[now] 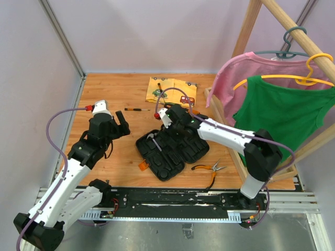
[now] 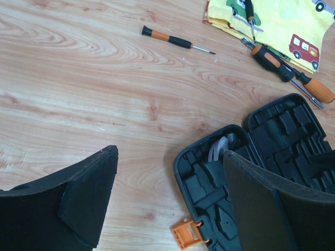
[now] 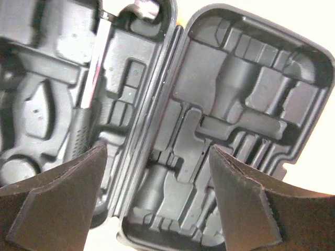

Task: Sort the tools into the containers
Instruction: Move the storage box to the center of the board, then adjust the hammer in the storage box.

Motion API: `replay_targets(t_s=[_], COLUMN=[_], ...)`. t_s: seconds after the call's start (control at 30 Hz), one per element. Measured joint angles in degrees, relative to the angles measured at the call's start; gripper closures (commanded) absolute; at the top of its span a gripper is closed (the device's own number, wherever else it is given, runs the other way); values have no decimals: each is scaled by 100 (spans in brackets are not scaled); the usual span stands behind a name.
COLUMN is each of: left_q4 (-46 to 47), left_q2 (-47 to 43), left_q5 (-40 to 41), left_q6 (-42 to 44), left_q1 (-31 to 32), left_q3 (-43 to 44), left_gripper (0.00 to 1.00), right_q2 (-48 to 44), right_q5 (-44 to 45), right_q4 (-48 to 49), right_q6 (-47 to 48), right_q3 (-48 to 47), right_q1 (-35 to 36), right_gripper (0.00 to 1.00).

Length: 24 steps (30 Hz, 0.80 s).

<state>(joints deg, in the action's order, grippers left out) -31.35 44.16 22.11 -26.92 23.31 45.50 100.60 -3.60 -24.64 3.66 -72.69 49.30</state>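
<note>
The black tool case (image 1: 168,157) lies open in the middle of the table, orange latch (image 2: 187,233) at its near-left edge. A steel claw hammer (image 3: 82,128) lies in a slot of its left half; the right half (image 3: 235,104) holds nothing. My right gripper (image 3: 157,149) hovers open just above the case hinge, empty. My left gripper (image 2: 170,157) hangs open and empty to the left of the case, above bare wood. A small orange-and-black screwdriver (image 2: 175,40) lies behind it. Two bigger screwdrivers (image 2: 272,60) lie by the yellow cloth, a thin dark one (image 2: 250,13) on it. Orange-handled pliers (image 1: 209,170) lie right of the case.
The yellow cloth with cars (image 1: 171,90) lies at the back of the table. A wooden clothes rack (image 1: 217,112) with a pink shirt (image 1: 235,73) and a green shirt (image 1: 285,112) on hangers stands along the right side. Grey walls close the left and back.
</note>
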Motion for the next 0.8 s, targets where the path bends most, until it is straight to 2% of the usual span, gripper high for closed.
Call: replay_targets(t_s=[0.17, 0.27, 0.53, 0.63, 0.8], left_q4=[52, 155, 693, 905, 1233], left_q2=[101, 278, 826, 1150, 1862], left_q5=[-186, -448, -1147, -1187, -1196], left_q6=[13, -11, -186, -190, -166], left_q1=[0, 0, 46, 227, 629], left_q3=[-9, -20, -249, -251, -251], left_gripper=[17, 22, 39, 48, 57], right_q2=[-852, -1117, -1303, -1290, -1075], right_q5=[-293, -509, -1117, -1252, -1377], right_q4=[374, 608, 1187, 1370, 1665], right_q6=[-334, -682, -1788, -2013, -2214], right_q3=[498, 951, 1696, 1725, 1685], right_q1=[0, 0, 20, 42, 70], right_gripper=[20, 23, 38, 48, 56])
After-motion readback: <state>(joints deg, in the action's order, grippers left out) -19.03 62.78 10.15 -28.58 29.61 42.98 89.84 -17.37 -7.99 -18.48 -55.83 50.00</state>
